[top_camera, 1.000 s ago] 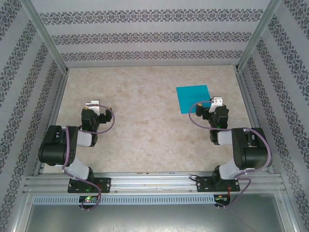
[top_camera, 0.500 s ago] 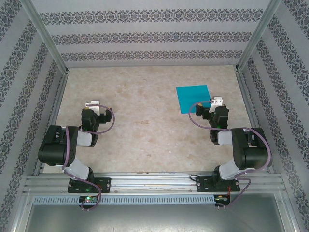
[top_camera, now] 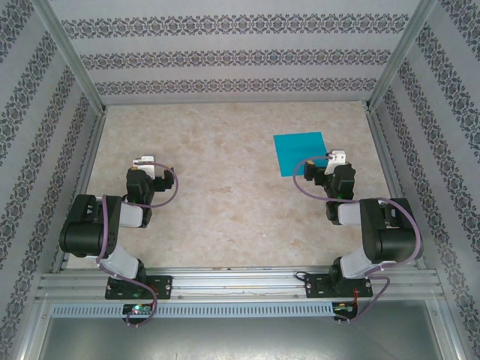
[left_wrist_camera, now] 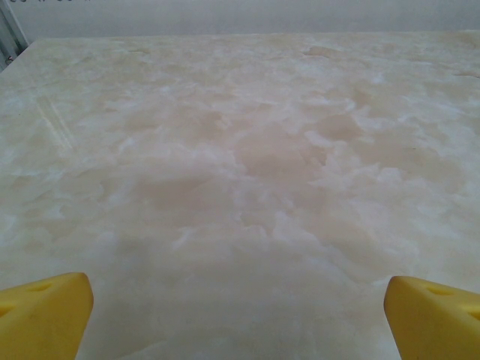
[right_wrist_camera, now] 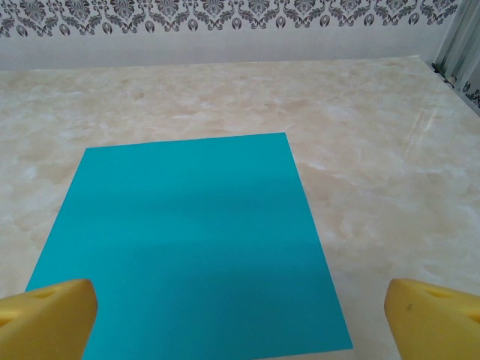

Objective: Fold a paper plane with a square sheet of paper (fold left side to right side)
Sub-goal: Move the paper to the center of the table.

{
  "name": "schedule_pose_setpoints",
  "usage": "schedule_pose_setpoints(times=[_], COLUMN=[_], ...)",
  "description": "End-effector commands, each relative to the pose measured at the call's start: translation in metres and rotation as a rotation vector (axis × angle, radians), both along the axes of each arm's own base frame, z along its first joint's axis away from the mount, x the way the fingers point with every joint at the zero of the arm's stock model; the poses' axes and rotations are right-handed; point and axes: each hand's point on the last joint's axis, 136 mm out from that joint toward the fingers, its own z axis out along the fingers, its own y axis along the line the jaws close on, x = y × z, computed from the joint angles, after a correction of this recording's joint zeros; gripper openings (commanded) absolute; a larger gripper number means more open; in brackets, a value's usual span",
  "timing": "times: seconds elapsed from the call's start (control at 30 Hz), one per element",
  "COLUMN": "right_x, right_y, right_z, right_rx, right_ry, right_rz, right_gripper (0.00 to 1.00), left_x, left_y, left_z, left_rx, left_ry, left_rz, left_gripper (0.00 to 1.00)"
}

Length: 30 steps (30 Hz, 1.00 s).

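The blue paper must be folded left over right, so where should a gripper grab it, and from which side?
Probably its near-left corner, approached low from the near side. The paper lies flat on the table, no edge lifted, so a finger must slide under a corner. The open right gripper faces its near edge.

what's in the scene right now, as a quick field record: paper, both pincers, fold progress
paper: square sheet of paper, turquoise, lying flat on the table, right of centre
left pincer: left pincer open, holding nothing, above bare table, far from the sheet
right pincer: right pincer open, holding nothing, at the sheet's near right corner
fold progress: no crease visible, not yet folded
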Motion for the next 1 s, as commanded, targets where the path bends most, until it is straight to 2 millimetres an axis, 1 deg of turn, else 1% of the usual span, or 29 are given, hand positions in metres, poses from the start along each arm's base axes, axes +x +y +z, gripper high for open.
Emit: schedule_pose_setpoints(times=[0.0, 0.23, 0.3, 0.43, 0.57, 0.6, 0.7, 0.8, 0.83, 0.87, 0.97], right_x=[0.003, 0.002, 0.002, -0.004, -0.016, -0.019, -0.030, -0.038, -0.039, -0.038, -0.033], right_y=[0.002, 0.001, -0.002, -0.008, -0.006, -0.007, 0.000, 0.013, 0.019, 0.025, 0.047], right_z=[0.008, 0.010, 0.016, 0.035, 0.040, 0.040, 0.042, 0.048, 0.050, 0.053, 0.053], right_rx=[-0.007, -0.007, -0.004, 0.004, 0.076, 0.102, 0.170, 0.264, 0.305, 0.343, 0.478], right_ry=[-0.033, -0.038, -0.045, -0.030, 0.092, 0.139, 0.281, 0.343, 0.356, 0.369, 0.429], right_rz=[0.002, -0.003, -0.023, -0.058, -0.077, -0.093, -0.089, -0.064, -0.045, -0.026, 0.027], right_gripper=[0.98, 0.98, 0.98, 0.98, 0.98, 0.98, 0.98, 0.98, 0.98, 0.98, 0.98], left_x=[0.004, 0.004, 0.004, 0.004, 0.004, 0.003, -0.003, -0.009, -0.011, -0.013, -0.025], left_y=[0.002, 0.002, 0.002, 0.002, 0.004, 0.005, 0.010, 0.015, 0.016, 0.016, 0.008], left_z=[0.007, 0.007, 0.007, 0.007, 0.010, 0.016, 0.039, 0.073, 0.085, 0.093, 0.106], left_rx=[-0.018, -0.019, -0.019, -0.018, -0.018, -0.017, -0.013, -0.061, -0.100, -0.138, -0.304], left_ry=[-0.024, -0.024, -0.024, -0.023, -0.034, -0.045, -0.045, -0.020, -0.011, 0.007, 0.076], left_rz=[-0.001, -0.001, -0.002, -0.001, 0.010, 0.015, 0.052, 0.102, 0.121, 0.133, 0.164], left_gripper=[1.00, 1.00, 1.00, 1.00, 1.00, 1.00, 1.00, 1.00, 1.00, 1.00, 1.00])
